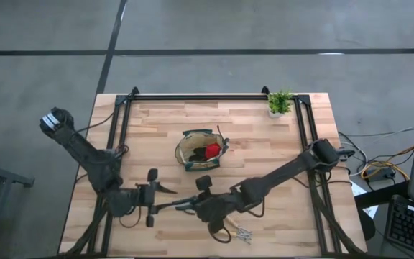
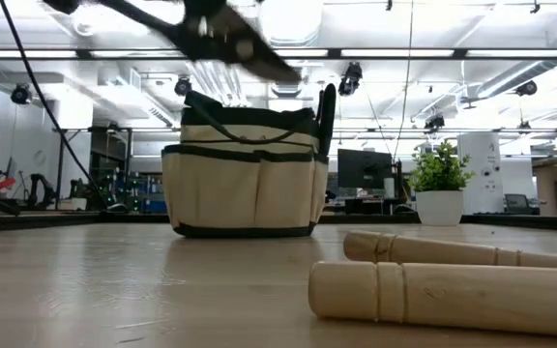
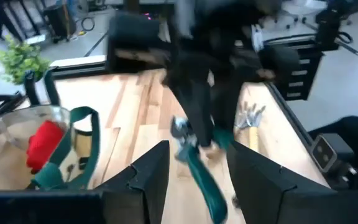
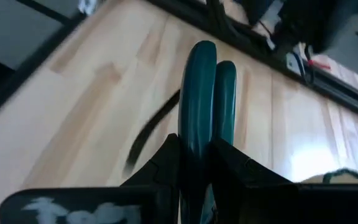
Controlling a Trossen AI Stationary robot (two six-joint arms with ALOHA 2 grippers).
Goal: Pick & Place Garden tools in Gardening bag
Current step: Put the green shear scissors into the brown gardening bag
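Teal-handled pruning shears point(image 1: 175, 206) hang in the air between my two grippers, near the table's front middle. My right gripper point(image 1: 192, 205) is shut on them. My left gripper point(image 1: 169, 198) is open, and the free ends of the handles point(image 3: 205, 186) reach between its fingers; I cannot tell whether they touch. The tan gardening bag point(image 1: 200, 150) with green trim stands upright on the table behind them, with a red item point(image 1: 211, 151) inside. Wooden-handled metal tools point(image 1: 239, 232) lie near the front edge. My right gripper pinches the two closed teal handles point(image 4: 197, 146) between its two fingers. The fingers come slanting down from the table's right side and lie along the shears, whose handles point(image 4: 205, 81) run on past the fingertips. The shears are lifted clear of the table.
A small potted plant point(image 1: 280, 103) stands at the table's far right corner. The wooden handles point(image 2: 453, 295) lie close in front of the low camera. A black frame rail point(image 1: 200, 96) runs along the far edge and down both sides.
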